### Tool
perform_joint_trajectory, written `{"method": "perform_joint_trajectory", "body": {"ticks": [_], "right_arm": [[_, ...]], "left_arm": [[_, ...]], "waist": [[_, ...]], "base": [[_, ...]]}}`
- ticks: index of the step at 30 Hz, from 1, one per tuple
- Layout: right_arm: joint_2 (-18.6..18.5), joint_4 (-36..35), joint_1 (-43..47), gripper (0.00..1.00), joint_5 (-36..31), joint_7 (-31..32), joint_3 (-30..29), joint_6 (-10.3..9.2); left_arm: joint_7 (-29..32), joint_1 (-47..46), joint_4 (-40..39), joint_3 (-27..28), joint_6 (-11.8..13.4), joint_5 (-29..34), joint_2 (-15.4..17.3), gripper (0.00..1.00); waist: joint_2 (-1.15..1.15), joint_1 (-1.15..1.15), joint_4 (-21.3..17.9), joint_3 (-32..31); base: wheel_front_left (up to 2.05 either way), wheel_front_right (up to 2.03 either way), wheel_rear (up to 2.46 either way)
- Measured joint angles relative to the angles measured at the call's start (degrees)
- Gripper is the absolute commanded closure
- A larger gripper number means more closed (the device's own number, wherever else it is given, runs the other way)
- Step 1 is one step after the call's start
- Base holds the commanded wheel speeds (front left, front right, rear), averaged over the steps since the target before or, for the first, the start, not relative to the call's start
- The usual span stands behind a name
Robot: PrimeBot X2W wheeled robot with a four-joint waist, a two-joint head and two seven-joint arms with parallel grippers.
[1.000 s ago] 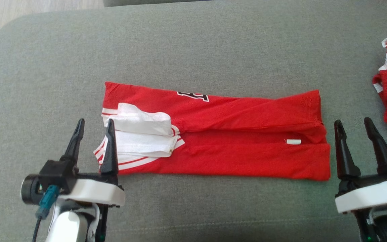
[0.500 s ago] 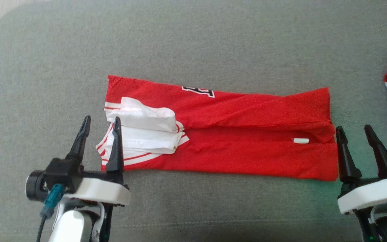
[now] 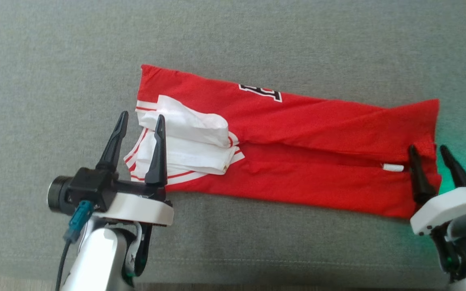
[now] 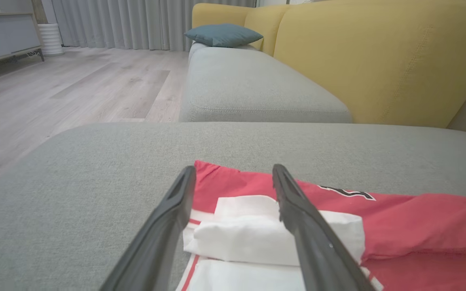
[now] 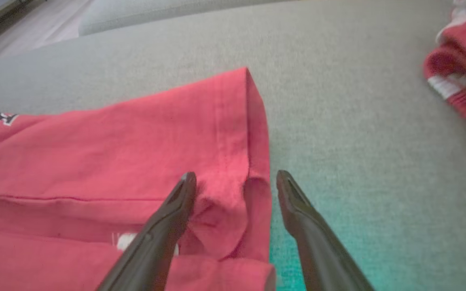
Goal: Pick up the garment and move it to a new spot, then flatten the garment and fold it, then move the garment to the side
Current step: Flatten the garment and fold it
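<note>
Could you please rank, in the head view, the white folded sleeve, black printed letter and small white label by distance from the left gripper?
1. White folded sleeve, right by the left gripper.
2. Black printed letter, on the red garment's far edge.
3. Small white label, near its right end.

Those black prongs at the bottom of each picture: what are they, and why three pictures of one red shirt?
They are the fingers of a two-armed robot's grippers, its hands. The wide overhead picture comes from a camera on its head: the left gripper and right gripper sit at either end of a red jersey, folded into a long strip on a grey upholstered seat, white sleeves on top. The other two come from cameras on each wrist, looking along that gripper's fingers. The left one also shows a yellow sofa back; the right one, another red garment lying apart. Both grippers are open and hold nothing; the right one's fingers stand either side of the jersey's hem.
</note>
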Motion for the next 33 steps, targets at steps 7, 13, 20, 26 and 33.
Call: {"method": "perform_joint_trajectory", "body": {"ticks": [7, 13, 20, 26, 33], "right_arm": [[2.9, -1.4, 3.0, 0.00, 1.2, 2.8, -0.8, 0.00], [3.3, -2.1, 3.2, 0.00, 2.0, 4.1, -1.1, 0.00], [3.6, -2.0, 3.1, 0.70, 4.7, 6.9, -1.3, 0.00], [3.8, -2.2, 3.2, 1.00, 7.7, 8.0, -0.4, 0.00], [2.5, -4.3, 3.3, 1.00, 8.4, 5.9, -2.3, 0.00]], "left_arm": [[-0.7, -0.3, 1.1, -0.1, 0.0, 0.0, 0.0, 0.00], [-0.8, -1.5, 1.3, 0.0, 0.0, 0.0, 0.0, 0.00], [-0.8, -1.5, 1.3, 0.0, 0.0, 0.0, 0.2, 0.00], [-1.2, -1.6, 1.3, 0.0, 0.1, 0.0, 0.3, 0.00], [-1.3, -1.5, 1.3, 0.2, 0.5, -0.1, 0.4, 0.00]], "waist": [[0.00, 0.00, 0.1, 1.0], [0.00, 0.00, -0.4, 1.3], [0.00, 0.00, -0.4, 1.4], [0.00, 0.00, 0.1, 1.1], [0.00, 0.00, -0.1, -0.3]], "base": [[0.00, 0.00, 0.00], [0.00, 0.00, 0.00], [0.00, 0.00, 0.00], [0.00, 0.00, 0.00], [0.00, 0.00, 0.00]]}}
